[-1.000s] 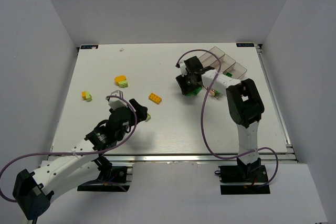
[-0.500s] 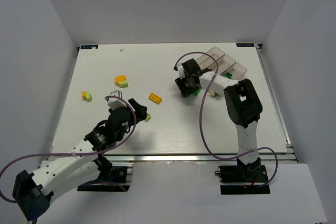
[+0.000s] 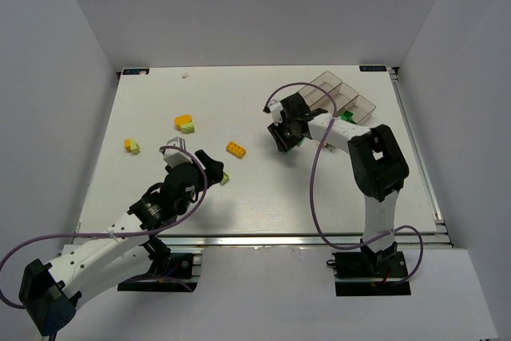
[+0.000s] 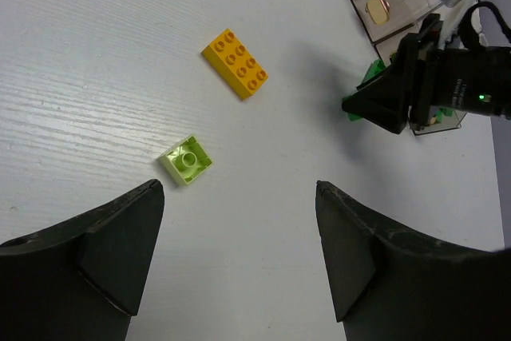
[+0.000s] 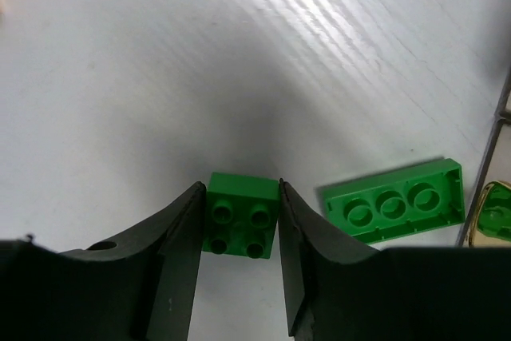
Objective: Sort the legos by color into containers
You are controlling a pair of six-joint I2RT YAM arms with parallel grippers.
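Observation:
My right gripper is shut on a small dark green lego, one finger pressed to each side, low over the table just left of the containers. A long dark green lego lies hollow side up right beside it. My left gripper hangs open with nothing between its fingers. A pale lime lego lies just beyond its left finger, and an orange-yellow lego farther out. In the top view the right gripper is at mid-table and the left gripper is nearer the front.
At the left of the table lie an orange-and-lime pair and a smaller orange-and-lime pair. A green piece shows in the nearest bin. The bin wall stands just right of the long green lego.
The right gripper's jaws have closed in onto the small dark green lego, and its wrist has shifted slightly. The left arm has not moved.

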